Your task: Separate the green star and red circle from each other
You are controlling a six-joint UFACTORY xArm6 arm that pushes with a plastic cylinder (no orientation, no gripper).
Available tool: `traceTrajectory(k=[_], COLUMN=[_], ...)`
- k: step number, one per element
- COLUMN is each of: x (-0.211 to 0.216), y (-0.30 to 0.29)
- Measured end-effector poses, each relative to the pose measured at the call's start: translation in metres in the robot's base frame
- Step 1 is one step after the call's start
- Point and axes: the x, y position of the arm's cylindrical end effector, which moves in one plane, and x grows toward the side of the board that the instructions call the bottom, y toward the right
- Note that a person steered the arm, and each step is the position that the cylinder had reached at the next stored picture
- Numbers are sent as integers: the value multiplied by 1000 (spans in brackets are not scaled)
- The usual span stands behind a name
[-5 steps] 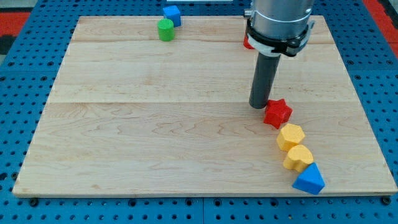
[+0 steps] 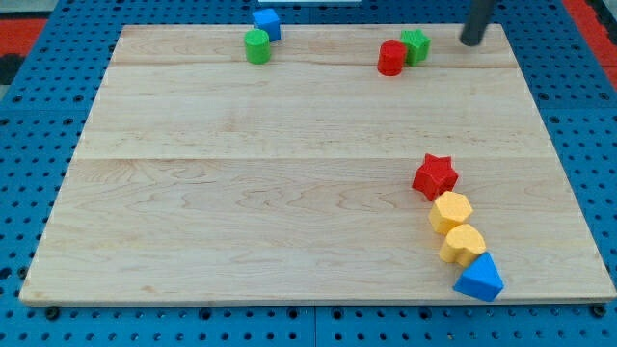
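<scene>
My tip (image 2: 470, 42) stands at three o'clock of the green star (image 2: 415, 45), which seemingly touches the red circle (image 2: 391, 58).

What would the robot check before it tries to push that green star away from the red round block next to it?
1. Star and circle apart? Not ok: green star touches red circle.
2. My tip in view? Ok, to the view's right of the star.
3. Tip free of blocks? Ok, touching none.
4. Room to push? Ok: bare wooden board lies below the pair.
5. Other blocks out of the way? Ok: green cylinder and red star sit well off.
</scene>
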Motion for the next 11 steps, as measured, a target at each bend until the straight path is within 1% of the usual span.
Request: traceTrajectory(k=[1,2,3,4,5,6,7,8,9,10,11], x=[1,45,79,64,64,85,106,138,155,158,124], y=[-77,-84,-99,-125,-168,-180,-151,-128,-113,-90,-119])
